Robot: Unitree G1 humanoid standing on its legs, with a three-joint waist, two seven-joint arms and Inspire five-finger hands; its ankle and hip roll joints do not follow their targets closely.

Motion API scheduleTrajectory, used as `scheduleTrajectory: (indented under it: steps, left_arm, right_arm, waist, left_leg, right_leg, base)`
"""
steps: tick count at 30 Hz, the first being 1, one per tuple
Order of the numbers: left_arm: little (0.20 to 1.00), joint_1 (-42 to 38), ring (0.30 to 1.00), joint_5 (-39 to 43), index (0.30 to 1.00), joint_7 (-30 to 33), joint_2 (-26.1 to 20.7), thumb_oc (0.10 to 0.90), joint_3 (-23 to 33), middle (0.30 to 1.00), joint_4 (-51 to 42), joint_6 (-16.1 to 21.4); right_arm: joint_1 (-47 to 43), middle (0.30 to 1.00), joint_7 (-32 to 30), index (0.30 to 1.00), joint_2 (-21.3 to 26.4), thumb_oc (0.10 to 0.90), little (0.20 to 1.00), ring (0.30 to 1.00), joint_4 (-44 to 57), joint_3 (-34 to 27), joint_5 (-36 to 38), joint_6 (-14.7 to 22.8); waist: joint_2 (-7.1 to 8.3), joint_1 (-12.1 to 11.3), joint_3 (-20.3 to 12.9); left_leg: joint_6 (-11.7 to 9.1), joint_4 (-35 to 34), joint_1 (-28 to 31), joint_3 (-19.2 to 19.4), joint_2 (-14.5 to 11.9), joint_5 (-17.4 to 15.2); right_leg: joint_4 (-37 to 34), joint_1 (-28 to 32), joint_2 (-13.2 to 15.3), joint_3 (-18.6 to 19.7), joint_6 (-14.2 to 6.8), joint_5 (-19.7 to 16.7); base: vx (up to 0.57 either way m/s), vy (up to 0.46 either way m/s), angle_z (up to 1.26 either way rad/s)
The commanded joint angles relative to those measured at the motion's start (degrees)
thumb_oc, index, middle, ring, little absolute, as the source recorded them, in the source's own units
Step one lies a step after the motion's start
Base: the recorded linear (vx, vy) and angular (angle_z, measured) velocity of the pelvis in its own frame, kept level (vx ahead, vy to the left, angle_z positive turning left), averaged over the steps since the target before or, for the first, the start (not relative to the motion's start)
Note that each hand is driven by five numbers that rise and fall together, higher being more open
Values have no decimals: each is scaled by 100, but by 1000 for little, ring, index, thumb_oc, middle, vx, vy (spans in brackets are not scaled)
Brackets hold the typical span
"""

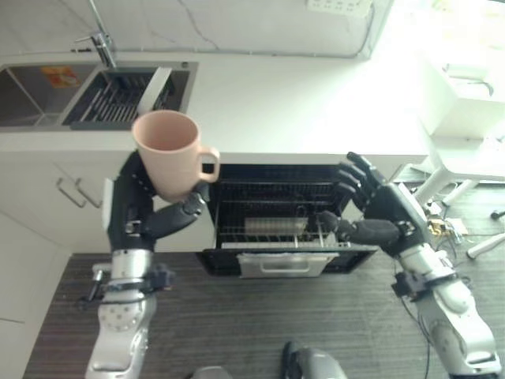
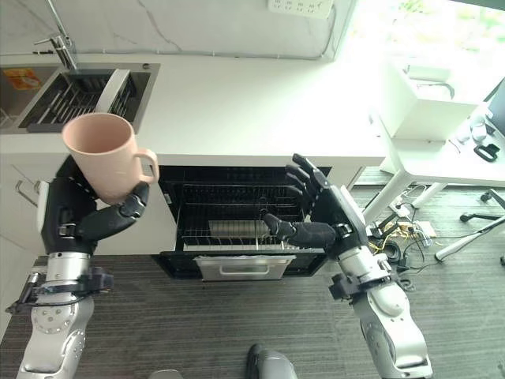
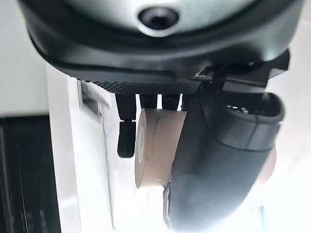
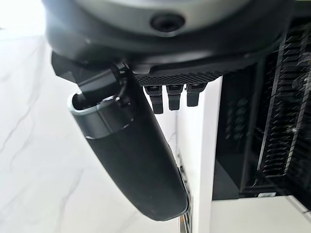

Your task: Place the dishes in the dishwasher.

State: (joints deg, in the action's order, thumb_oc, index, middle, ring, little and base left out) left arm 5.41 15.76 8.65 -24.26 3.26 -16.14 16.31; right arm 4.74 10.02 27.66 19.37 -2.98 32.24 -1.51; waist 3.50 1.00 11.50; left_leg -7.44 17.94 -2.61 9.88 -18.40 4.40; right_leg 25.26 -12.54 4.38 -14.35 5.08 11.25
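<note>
My left hand [image 1: 138,207], at lower left of the left eye view, is closest to the lens: fingers and thumb curled round the lower body of the mug [image 1: 169,151], gripping it. Mug held upright above the hand, mouth up, loop handle pointing toward frame centre. Smooth pale pink ceramic, plain cylinder tapering slightly to the base; I see nothing inside. In the left wrist view the mug's flat base [image 3: 154,148] shows between my thumb and fingers.

My right hand [image 1: 387,212], right of centre, holds nothing: fingers straight and spread, thumb stretched toward frame centre, in front of the right edge of the dishwasher opening.

Dishwasher [image 1: 276,207], centre of frame, set under the counter [image 1: 316,110]: door down, black wire rack [image 1: 268,229] pulled out. Something pale lies on the rack near its middle; I cannot tell what. Door has a silvery metal handle panel at its front edge.

Counter: white, smooth, glossy. At upper left, a stainless sink [image 1: 95,95] sunk into it, holding a dark ribbed wire tray; chrome tap [image 1: 99,39] behind it. White cabinet fronts with bar handles [image 1: 71,193] at left. Floor [image 1: 252,316]: dark grey striped carpet.
</note>
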Motion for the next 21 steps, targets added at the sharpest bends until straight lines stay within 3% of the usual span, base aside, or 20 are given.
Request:
scheduleTrajectory:
  steps: [1, 4, 5, 7, 11, 17, 18, 19, 20, 21]
  left_arm:
    - [300, -398, 300, -26, 300, -61, -114, 400, 226, 300, -467, 782]
    - [300, -331, 300, 101, 300, -280, -42, 400, 192, 300, -527, 784]
    - [300, -313, 300, 47, 300, -231, -29, 400, 152, 300, -510, 843]
    - [300, -292, 300, 34, 300, -165, -37, 400, 139, 300, -504, 906]
    - [300, -278, 300, 4, 300, -52, -73, 400, 178, 300, -476, 918]
    - [300, -642, 300, 33, 300, -209, -137, 400, 109, 300, -374, 830]
    - [300, -668, 300, 53, 300, -243, -145, 400, 111, 300, -365, 818]
    - [300, -695, 300, 1, 300, -310, -182, 400, 101, 300, -325, 867]
    - [300, -716, 300, -55, 300, -310, -200, 400, 93, 300, -309, 898]
    - [300, -755, 300, -67, 300, -329, -219, 400, 101, 300, -287, 908]
  right_arm:
    - [-262, 900, -56, 900, 96, 800, 900, 900, 420, -262, 248, 694]
    - [-272, 900, -210, 900, -20, 800, 900, 900, 436, -150, 125, 717]
    - [-219, 900, -239, 900, -80, 800, 900, 900, 483, -64, 11, 763]
    - [-128, 900, -276, 900, -86, 800, 900, 900, 541, -10, -13, 820]
    - [-115, 900, -216, 900, -14, 800, 900, 900, 507, -16, 111, 838]
    - [-163, 900, -343, 900, -207, 800, 900, 900, 526, -31, 150, 800]
    - [-184, 900, -359, 900, -236, 800, 900, 900, 518, -24, 153, 800]
    - [-267, 900, -356, 900, -382, 800, 900, 900, 489, 85, 141, 829]
    - [-298, 900, -321, 900, -433, 800, 900, 900, 479, 141, 100, 853]
    - [-317, 900, -275, 900, -471, 800, 900, 900, 460, 181, 81, 888]
  waist:
    - [-162, -103, -336]
    - [-300, -191, -224]
    - [-393, -240, -192]
    - [-426, -305, -215]
    - [-387, -358, -346]
    - [-173, -459, -522]
    - [-141, -470, -517]
    - [-95, -470, -462]
    - [-162, -413, -397]
    - [-201, -369, -330]
  left_leg:
    - [58, -75, -289, 9, 799, -180]
    - [101, -75, -772, 233, 895, -401]
    - [79, -75, -1115, 196, 870, -455]
    - [30, -75, -1319, -28, 870, -320]
    - [78, -75, -1318, -88, 924, -613]
    - [342, -75, -1209, -144, 1151, -868]
    - [371, -75, -1202, -134, 1178, -876]
    - [507, -75, -1094, -221, 1281, -929]
    - [536, -75, -1006, -358, 1284, -966]
    - [533, -75, -918, -437, 1264, -995]
  right_leg:
    - [-807, 590, 484, 465, -1178, -417]
    - [-807, 778, 306, 407, -1183, -285]
    - [-807, 882, 207, 383, -1202, -223]
    - [-807, 974, 112, 422, -1175, -134]
    - [-807, 1082, 218, 358, -1251, -65]
    - [-807, 1392, 540, 91, -1433, -67]
    - [-807, 1460, 565, 24, -1459, -148]
    - [-807, 1626, 607, -216, -1678, -1151]
    - [-807, 1544, 545, -140, -1687, -1477]
    - [-804, 1395, 549, -110, -1648, -1567]
  base:
    - [150, -144, 18]
    - [145, -34, 1]
    - [164, 58, 11]
    - [152, 72, 6]
    - [126, 143, -33]
    - [122, 155, -2]
    - [180, 177, 26]
    - [155, 134, 22]
    - [156, 99, 19]
    - [68, -48, 11]
